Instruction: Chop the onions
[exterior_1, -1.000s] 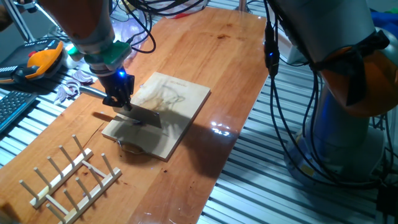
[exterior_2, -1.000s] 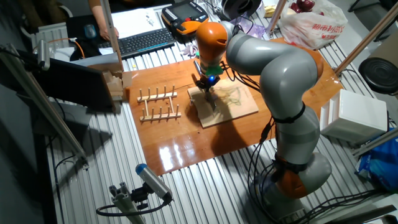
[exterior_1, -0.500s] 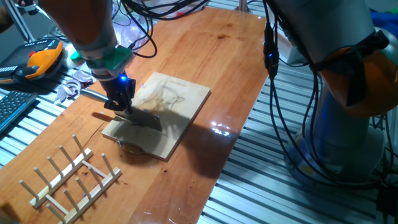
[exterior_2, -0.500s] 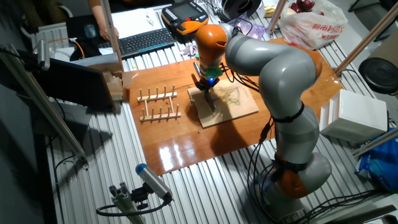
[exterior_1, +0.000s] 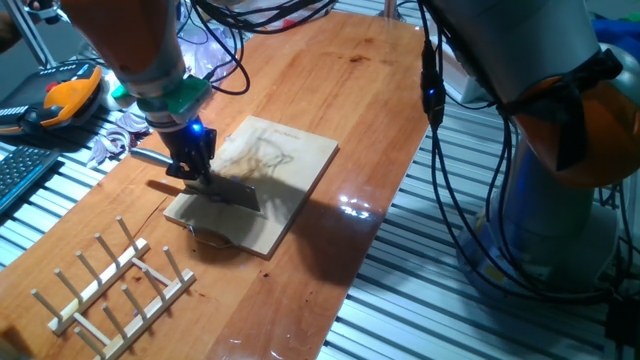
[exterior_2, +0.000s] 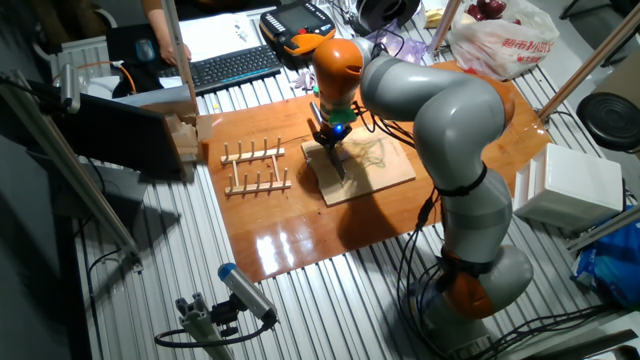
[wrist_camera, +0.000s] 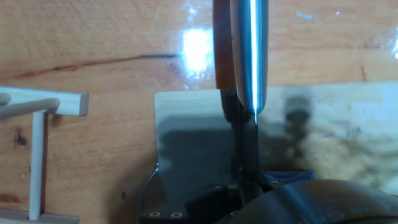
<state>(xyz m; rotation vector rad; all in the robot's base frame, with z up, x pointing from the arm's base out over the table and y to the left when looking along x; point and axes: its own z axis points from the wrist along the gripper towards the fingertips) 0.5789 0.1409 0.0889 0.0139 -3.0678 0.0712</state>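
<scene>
My gripper (exterior_1: 190, 165) is shut on a knife (exterior_1: 226, 188). The blade rests edge-down on the near left part of the pale wooden cutting board (exterior_1: 290, 160), and the handle sticks out to the left. The other fixed view shows the gripper (exterior_2: 331, 137) over the same board (exterior_2: 375, 160). In the hand view the knife (wrist_camera: 249, 56) is seen edge-on, running out over the board's (wrist_camera: 186, 130) edge. A purple piece shows on the board beside the blade in the hand view; the blade and the hand may hide more.
A wooden peg rack (exterior_1: 110, 290) stands near the table's front left corner. An orange teach pendant (exterior_1: 65, 95), a keyboard (exterior_1: 20, 175) and a clear bag with purple scraps (exterior_1: 115, 130) lie to the left. Black cables (exterior_1: 440, 150) hang at the table's right edge.
The gripper and knife have shifted only very slightly; the blade stays on the same spot of the board.
</scene>
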